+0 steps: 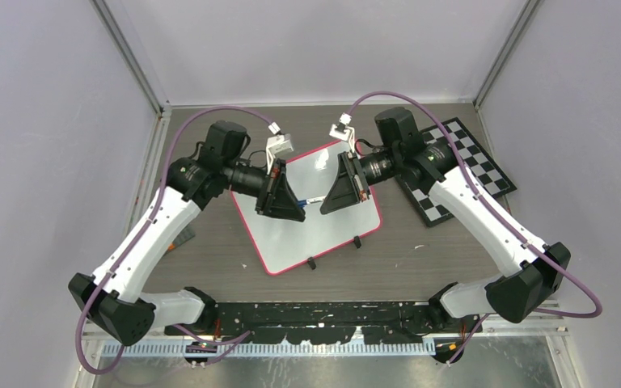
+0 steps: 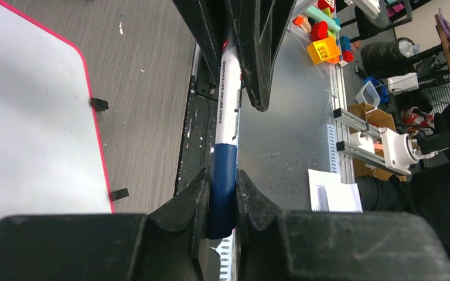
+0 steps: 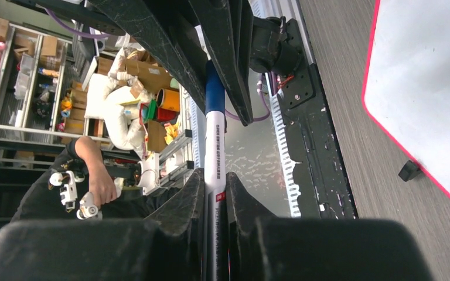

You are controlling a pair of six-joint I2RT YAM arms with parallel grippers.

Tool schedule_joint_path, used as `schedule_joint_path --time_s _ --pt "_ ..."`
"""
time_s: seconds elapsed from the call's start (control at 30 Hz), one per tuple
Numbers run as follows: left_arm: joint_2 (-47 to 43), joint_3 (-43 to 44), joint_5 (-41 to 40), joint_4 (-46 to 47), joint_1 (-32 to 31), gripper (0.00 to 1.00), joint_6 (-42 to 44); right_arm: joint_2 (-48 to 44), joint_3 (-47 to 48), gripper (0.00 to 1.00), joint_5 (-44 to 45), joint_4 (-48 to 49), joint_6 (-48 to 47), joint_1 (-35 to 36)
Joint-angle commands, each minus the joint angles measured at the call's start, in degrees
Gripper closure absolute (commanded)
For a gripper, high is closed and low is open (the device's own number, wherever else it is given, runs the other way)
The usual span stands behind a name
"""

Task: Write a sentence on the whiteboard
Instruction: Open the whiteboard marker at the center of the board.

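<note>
Top external view first: shows the whiteboard point(image 1: 291, 242) lying flat on the table point(image 1: 420, 259), turned askew, with no writing to be seen on it and two black clip feet point(image 1: 311, 263) at its near edge. Shows a marker point(image 1: 313, 200) held level high above the whiteboard's middle, gripped from both ends.

In the left wrist view, finds the left gripper point(image 2: 222, 187) clamped on the blue cap point(image 2: 222, 175). In the right wrist view, finds the right gripper point(image 3: 215, 187) closed tight on the marker's white body. Looks like the cap-pulling step, ahead of any stroke on the whiteboard.

Could fail in several ways from here:
- Risks a slip of the smooth white body through the right jaws under a straight pull, leaving the cap on.
- Risks a jerk apart at the moment of release, dropping the marker onto the whiteboard or streaking it with a stray line.
- Risks jamming the cap by pulling off the marker's own line.
- Risks shoving the whiteboard further askew, toward the checkerboard point(image 1: 461, 162) at its far right corner, by dipping too low afterward.

Shows no box, tray or cup on the table around the whiteboard. Well away from the whiteboard, off the table, picks out in the left wrist view a yellow basket point(image 2: 322, 50) among bright toys and a small clear tub point(image 2: 368, 92). Cannot tell the contents of either.
</note>
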Motion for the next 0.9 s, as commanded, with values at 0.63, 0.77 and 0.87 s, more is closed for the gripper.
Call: schedule_joint_path --time_s 0.63,0.77,0.87 --pt "-1.7 2.6 -4.8 0.0 3.6 0.36 6.4 -3.5 -1.9 1.00 2.7 -0.5 -1.0 -2.9" --pt "-0.2 3.2 -4.6 1.9 2.0 0.35 5.5 -3.4 -2.2 1.00 1.5 -0.2 -0.5 -2.2" --pt "1.3 3.9 -4.0 2.0 0.4 0.38 5.8 -3.2 -2.0 1.00 1.1 -0.2 -0.3 -1.9"
